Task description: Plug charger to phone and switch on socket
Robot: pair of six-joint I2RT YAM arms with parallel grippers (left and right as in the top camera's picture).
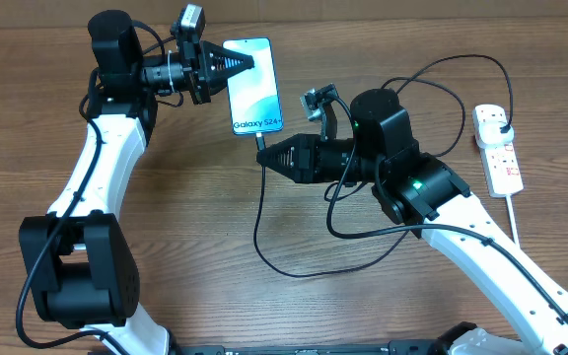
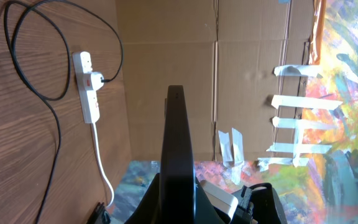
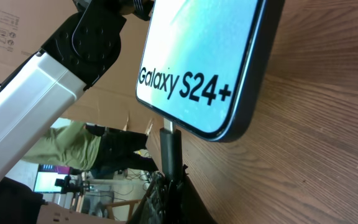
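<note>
The phone (image 1: 255, 89) is held up off the table with its light blue screen facing up, and my left gripper (image 1: 248, 63) is shut on its left edge. In the left wrist view the phone (image 2: 178, 143) shows edge-on as a black slab between my left gripper's (image 2: 178, 200) jaws. My right gripper (image 1: 267, 155) is shut on the charger's connector (image 3: 169, 149). Its tip meets the phone's (image 3: 204, 56) bottom edge; how deep it sits I cannot tell. The charger cable (image 1: 264, 237) loops across the table to a white plug (image 1: 502, 120) in the socket (image 1: 499, 150) at the right.
The socket's white cord (image 1: 514, 219) runs toward the front right, beside my right arm. The black cable (image 1: 461, 61) arcs behind the right arm as well. Cardboard walls (image 2: 166, 50) stand around the table. A person in a green top (image 3: 73, 146) shows in the background.
</note>
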